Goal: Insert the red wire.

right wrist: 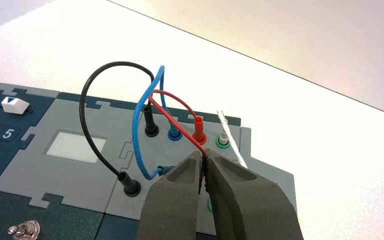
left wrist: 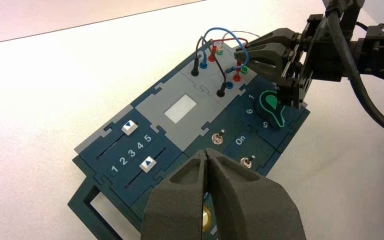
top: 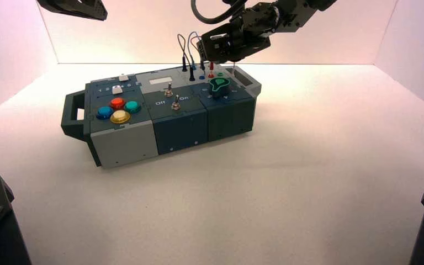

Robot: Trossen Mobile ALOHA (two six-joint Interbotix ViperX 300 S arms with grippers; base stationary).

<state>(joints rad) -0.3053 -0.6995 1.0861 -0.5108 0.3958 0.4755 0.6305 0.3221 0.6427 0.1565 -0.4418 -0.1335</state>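
Observation:
The red wire (right wrist: pixel 176 120) loops up from a red plug (right wrist: pixel 199 129) in the far row of sockets on the dark blue and grey box (top: pixel 122 144). My right gripper (right wrist: pixel 203 161) is shut on the wire's other red plug, which is mostly hidden between the fingers. In the left wrist view that plug (left wrist: pixel 237 73) stands upright at the near row's red socket under the right gripper (left wrist: pixel 241 56); how deep it sits I cannot tell. In the high view the right gripper (top: pixel 212 62) is over the sockets near the box's far right corner. My left gripper (left wrist: pixel 207 156) is shut and empty, held above the box's button end.
A black wire (right wrist: pixel 86 100) loops between sockets beside the red one, and a blue wire runs from a far-row socket to a loose plug. A white plug (right wrist: pixel 223 137) sits in a green socket. A green knob (top: pixel 219 85), two toggle switches (top: pixel 169 91), coloured buttons (top: pixel 117 103) and sliders (left wrist: pixel 129 127) are on top.

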